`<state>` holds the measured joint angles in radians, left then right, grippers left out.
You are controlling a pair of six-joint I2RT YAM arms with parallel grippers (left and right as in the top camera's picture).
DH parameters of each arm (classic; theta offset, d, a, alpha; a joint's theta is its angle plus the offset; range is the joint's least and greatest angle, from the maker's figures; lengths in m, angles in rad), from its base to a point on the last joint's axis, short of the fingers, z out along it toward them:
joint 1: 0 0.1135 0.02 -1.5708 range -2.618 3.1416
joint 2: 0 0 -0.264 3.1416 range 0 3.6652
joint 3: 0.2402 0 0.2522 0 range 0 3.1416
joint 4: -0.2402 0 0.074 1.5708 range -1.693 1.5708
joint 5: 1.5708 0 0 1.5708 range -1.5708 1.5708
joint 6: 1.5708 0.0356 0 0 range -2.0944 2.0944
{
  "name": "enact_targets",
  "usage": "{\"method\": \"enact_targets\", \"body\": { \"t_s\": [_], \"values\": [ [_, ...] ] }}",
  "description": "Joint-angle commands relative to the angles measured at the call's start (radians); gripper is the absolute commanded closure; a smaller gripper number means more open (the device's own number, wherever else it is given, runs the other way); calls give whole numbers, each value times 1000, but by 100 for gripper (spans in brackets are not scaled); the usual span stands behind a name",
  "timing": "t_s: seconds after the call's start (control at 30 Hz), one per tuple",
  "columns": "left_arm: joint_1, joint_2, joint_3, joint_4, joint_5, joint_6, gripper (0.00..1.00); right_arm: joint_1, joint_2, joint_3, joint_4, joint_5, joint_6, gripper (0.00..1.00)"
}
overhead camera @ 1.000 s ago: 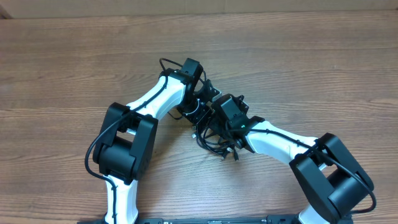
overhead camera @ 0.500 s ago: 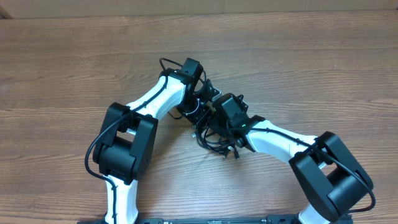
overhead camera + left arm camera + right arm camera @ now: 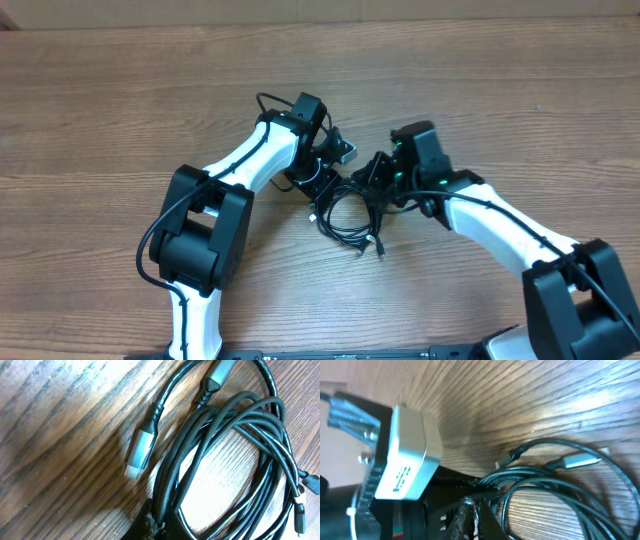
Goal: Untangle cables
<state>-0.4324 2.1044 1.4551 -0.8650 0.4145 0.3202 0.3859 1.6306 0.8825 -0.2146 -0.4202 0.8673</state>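
Clamping the cables [image 3: 225, 415], left pincer [image 3: 325, 190] and right pincer [image 3: 373, 180] sit closed (narrow). Two silver plugs [image 3: 140, 452] lie exposed.

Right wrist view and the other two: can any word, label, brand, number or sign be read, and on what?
No text can be read in any view.
Dark marks on the silver box, right wrist view: too blurred to read.
cables and metal plug: no print visible.

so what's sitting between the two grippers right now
The cables, a tangled coil on the table, run from the left gripper to the right gripper; nothing else lies there. The overhead view shows it best.
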Motion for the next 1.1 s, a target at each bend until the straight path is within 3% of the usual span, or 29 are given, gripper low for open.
{"method": "enact_targets", "body": {
  "t_s": [0.0, 0.2, 0.3, 0.37, 0.6, 0.73, 1.07],
  "values": [
    [-10, 8, 18, -6, 2, 21, 96, -40, -13, 1, -3, -24, 31, 96],
    [-10, 8, 18, -5, 2, 21, 96, -37, -13, 0, -32, 0, 82, 96],
    [-10, 8, 18, -5, 2, 21, 96, -9, -10, 0, -80, 35, 83, 71],
    [-10, 8, 18, -5, 2, 21, 96, 18, -4, 0, -103, 79, 83, 66],
    [-10, 8, 18, -5, 2, 20, 96, 101, 40, 0, -105, 202, 188, 65],
    [-10, 8, 18, -5, 2, 20, 96, 136, 84, 0, -84, 246, 257, 71],
    [-10, 8, 18, -5, 2, 20, 96, 191, 186, 0, 50, 322, 259, 71]
  ]
}}
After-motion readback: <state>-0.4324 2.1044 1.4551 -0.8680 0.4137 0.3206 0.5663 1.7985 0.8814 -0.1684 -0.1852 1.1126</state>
